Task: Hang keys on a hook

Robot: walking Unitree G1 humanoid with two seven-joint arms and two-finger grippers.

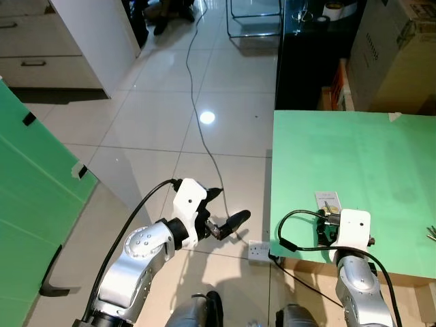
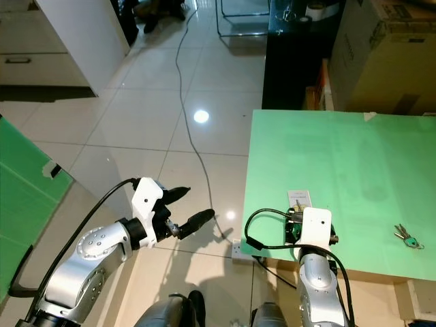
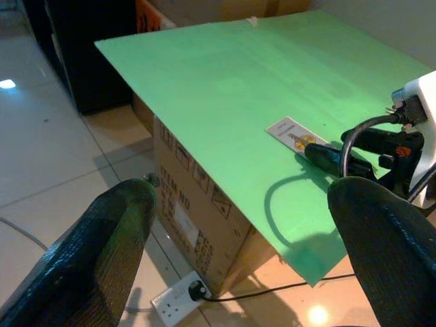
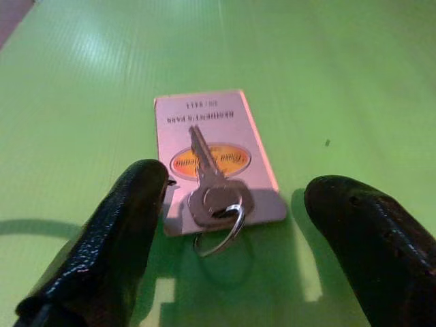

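A silver key [image 4: 211, 185] on a ring lies on its white pass card [image 4: 218, 129], near the front left edge of the green tabletop [image 1: 354, 157]. My right gripper [image 4: 235, 189] hovers just in front of it, open, one finger on each side of the key and not touching it; the head views show it at the table's front edge [image 1: 327, 223]. A second bunch of keys with a green tag [image 2: 409, 238] rests at the table's right edge. My left gripper [image 1: 228, 206] is open and empty above the tiled floor, left of the table.
A white power socket [image 1: 257, 252] and a long cable [image 1: 197, 116] lie on the floor beside the table. A black cabinet [image 1: 306, 61] and cardboard boxes [image 1: 395, 54] stand behind it. A green panel [image 1: 34, 204] leans at the left.
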